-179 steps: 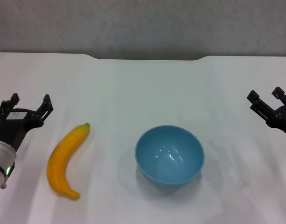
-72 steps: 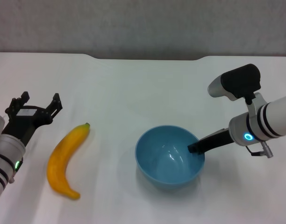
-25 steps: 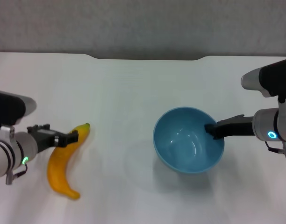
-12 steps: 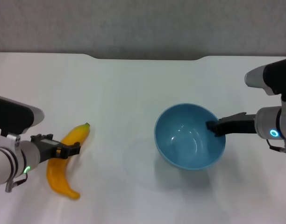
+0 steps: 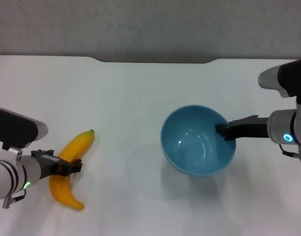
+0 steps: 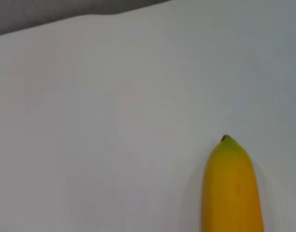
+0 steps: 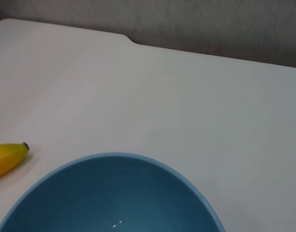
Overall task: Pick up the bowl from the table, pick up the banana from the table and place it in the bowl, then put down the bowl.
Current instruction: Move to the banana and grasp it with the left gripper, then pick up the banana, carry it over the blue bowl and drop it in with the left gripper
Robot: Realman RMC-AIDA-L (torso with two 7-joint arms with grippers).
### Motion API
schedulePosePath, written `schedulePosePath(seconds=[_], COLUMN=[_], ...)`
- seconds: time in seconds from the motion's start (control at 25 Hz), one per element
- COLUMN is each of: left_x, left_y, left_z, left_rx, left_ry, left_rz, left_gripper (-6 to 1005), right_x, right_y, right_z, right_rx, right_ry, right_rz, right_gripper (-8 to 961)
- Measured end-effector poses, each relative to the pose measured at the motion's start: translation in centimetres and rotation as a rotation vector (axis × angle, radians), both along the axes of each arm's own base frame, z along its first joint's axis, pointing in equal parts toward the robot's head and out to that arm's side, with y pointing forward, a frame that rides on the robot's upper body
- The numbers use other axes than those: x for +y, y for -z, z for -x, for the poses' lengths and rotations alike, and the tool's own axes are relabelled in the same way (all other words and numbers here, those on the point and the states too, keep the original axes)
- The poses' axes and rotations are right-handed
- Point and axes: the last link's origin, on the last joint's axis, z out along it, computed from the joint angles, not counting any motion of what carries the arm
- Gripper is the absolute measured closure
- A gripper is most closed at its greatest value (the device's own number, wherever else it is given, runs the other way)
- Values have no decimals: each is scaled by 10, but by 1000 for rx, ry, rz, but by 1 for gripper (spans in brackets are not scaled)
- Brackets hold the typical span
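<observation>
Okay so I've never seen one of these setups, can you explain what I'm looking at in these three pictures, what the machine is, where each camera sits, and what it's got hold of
This is a two-armed robot working at a white table. The wide picture is taken from a camera on its head, looking down; the other two come from cameras on its wrists.

The right hand is shut on the rim of a light-blue bowl. The bowl is tilted and looks raised off the table, with its shadow below. The right wrist picture looks across that bowl from close by.

The left hand sits at the middle of a yellow banana lying on the table; it is open and has not gripped it. The left wrist picture shows the banana's green-tipped end.
</observation>
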Motion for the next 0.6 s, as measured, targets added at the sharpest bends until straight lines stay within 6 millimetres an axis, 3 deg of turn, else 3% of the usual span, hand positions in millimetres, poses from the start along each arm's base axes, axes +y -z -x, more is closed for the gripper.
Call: schedulePosePath(seconds=[0.44,0.6], left_x=[1,1], left_y=[1,0], left_z=[-3,-3], left_rx=[-5,-10], left_ry=[10,7], left_rz=[-7,-10], left_gripper=[211,393], right_x=[0,1], right_y=[-1,-2], right_z=[-1,-1], right_rx=[11,12], right_ry=[2,4], right_rz=[-16,-17], right_gripper=[924,924])
